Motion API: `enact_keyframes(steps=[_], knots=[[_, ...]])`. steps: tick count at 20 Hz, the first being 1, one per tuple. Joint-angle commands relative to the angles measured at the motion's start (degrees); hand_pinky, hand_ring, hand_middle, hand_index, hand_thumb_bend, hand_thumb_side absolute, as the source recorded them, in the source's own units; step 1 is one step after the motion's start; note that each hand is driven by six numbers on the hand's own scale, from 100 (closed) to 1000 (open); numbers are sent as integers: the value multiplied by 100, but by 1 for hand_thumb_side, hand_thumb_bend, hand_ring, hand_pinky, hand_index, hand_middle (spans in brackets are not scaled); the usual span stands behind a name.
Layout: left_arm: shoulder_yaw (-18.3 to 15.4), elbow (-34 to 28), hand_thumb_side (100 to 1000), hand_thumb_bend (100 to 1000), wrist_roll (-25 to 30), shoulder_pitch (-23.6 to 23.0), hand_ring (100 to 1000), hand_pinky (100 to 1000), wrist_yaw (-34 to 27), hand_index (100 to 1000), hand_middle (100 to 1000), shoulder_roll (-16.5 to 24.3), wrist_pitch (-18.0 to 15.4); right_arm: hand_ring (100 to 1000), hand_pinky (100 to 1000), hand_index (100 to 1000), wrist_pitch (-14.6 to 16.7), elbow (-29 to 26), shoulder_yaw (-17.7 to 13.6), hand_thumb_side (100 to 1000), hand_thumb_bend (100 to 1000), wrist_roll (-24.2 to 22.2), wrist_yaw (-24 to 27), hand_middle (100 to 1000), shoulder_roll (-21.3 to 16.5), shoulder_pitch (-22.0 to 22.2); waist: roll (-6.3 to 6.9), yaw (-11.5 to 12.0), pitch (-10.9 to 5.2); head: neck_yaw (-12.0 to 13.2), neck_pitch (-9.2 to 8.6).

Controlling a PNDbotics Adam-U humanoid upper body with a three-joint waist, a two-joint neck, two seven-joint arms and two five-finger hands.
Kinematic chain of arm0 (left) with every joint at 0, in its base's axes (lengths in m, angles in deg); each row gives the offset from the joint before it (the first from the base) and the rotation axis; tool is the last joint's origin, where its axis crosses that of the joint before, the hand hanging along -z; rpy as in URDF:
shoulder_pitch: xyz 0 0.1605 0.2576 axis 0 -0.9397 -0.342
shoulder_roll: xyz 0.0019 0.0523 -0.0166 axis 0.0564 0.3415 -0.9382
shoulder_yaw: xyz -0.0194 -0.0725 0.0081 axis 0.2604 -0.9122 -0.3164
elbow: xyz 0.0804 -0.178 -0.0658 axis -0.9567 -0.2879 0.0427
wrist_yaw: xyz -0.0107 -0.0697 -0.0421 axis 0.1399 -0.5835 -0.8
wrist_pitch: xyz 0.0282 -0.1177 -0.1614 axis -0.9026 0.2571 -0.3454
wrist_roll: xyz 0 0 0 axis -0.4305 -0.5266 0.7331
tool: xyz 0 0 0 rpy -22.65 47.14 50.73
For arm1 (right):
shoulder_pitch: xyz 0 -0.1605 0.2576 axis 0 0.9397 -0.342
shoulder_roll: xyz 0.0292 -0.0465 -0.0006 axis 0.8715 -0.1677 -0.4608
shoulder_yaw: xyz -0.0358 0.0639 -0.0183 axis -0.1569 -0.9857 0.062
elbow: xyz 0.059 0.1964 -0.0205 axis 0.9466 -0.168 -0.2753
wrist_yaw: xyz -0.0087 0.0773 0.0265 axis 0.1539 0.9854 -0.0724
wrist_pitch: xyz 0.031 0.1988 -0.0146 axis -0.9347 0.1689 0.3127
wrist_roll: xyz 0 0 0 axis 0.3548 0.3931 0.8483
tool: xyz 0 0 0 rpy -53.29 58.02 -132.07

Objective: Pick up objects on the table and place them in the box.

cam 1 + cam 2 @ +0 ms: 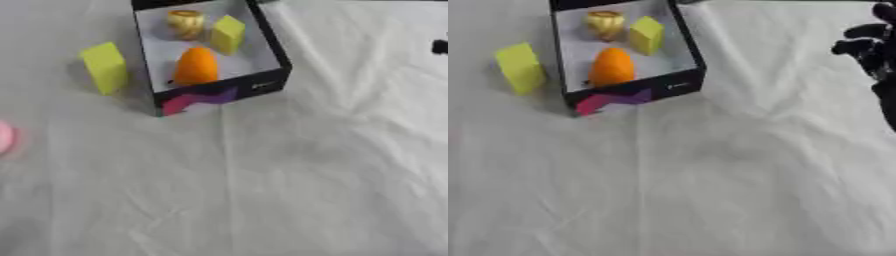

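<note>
Right hand (874, 50) at the right edge of the right eye view, dark fingers (859, 33) bent inward and holding nothing. Left hand in neither view.

Yellow block (105, 67) standing on the white cloth (289, 190), well apart from those fingers and to their left, past the far side of the box (219, 96). Looks upright on a narrow face, long axis running roughly up and away. Just beside the box's left wall, perhaps touching; cannot tell.

Directly between fingers and block: the box itself, black-walled, open at the top, already holding 3 things, namely an orange rounded object (196, 66) toward the near wall, a golden object (185, 22) and a smaller yellow piece (227, 34) at the back.

Farther left again, at the very edge of the left eye view: a pink object (5, 137), only partly showing, still on the cloth.

Judged from this: 2 objects left outside, both on the left. A reach from the right hand would have to cross over or round the box; likely better suited to the left arm, though unseen here.
</note>
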Motion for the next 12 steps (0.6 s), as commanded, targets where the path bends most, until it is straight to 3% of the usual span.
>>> enact_keyframes(steps=[1,12], knots=[[-68,-209,740,100,-33,51,574,860,-61,683,601,214,-71,683,891,905,-150,-120,-167,556,100,87,-272,687,219,25,104,-42,-129,69,-106],[-132,-590,645,100,-124,247,587,855,-232,690,616,763,-318,664,885,890,-666,-120,-184,571,100,193,-620,667,487,-151,302,-124,-170,274,-120]])
